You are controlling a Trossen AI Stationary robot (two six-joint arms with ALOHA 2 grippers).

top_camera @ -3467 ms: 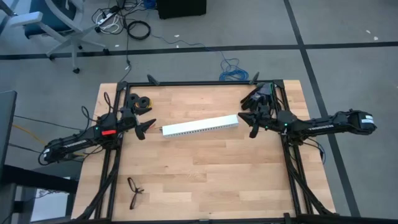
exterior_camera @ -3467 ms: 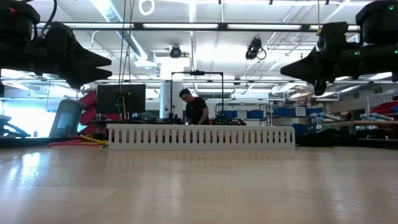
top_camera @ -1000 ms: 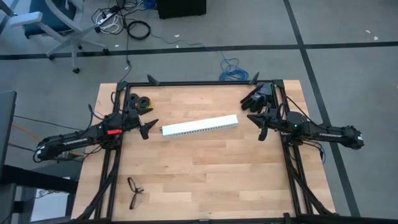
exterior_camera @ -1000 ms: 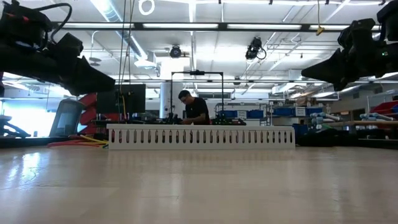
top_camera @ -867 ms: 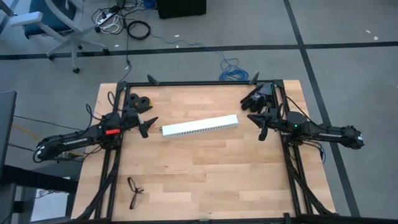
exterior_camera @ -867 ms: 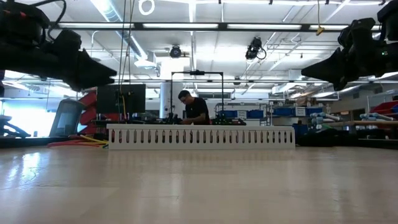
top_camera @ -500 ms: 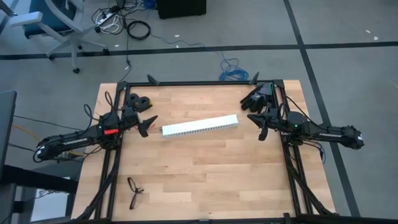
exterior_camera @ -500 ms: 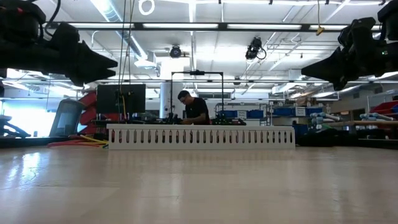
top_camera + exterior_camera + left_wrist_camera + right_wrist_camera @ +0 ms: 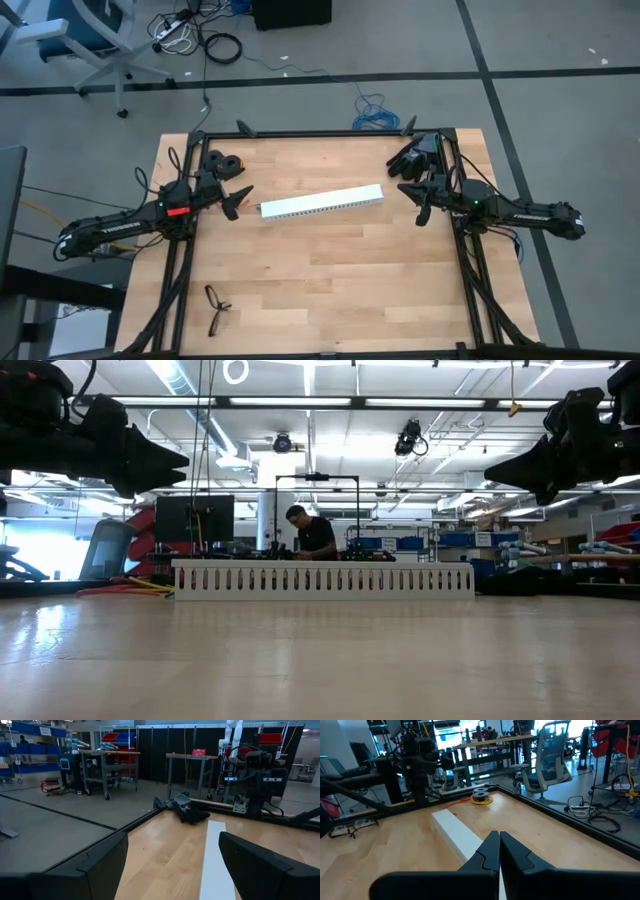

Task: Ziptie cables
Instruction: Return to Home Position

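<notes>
No ziptie shows in any view. A long white slotted rail (image 9: 320, 203) lies flat across the middle of the wooden table (image 9: 330, 290). My left gripper (image 9: 237, 203) hovers off the rail's left end, level and open, with nothing between its fingers (image 9: 100, 860). My right gripper (image 9: 420, 208) hovers off the rail's right end, level and shut on nothing; in its wrist view the fingers (image 9: 490, 850) lie together. Both stand well above the tabletop in the low view, the left gripper (image 9: 185, 460) and the right gripper (image 9: 490, 472).
Two black spools with red and yellow wire (image 9: 225, 163) lie at the far left corner. A black glove-like heap (image 9: 415, 153) lies at the far right. Dark glasses (image 9: 217, 308) lie near the front left. A person (image 9: 315, 535) stands in the room beyond the table.
My left gripper has barely moved; its fingers stay open. The rail has kept its place.
</notes>
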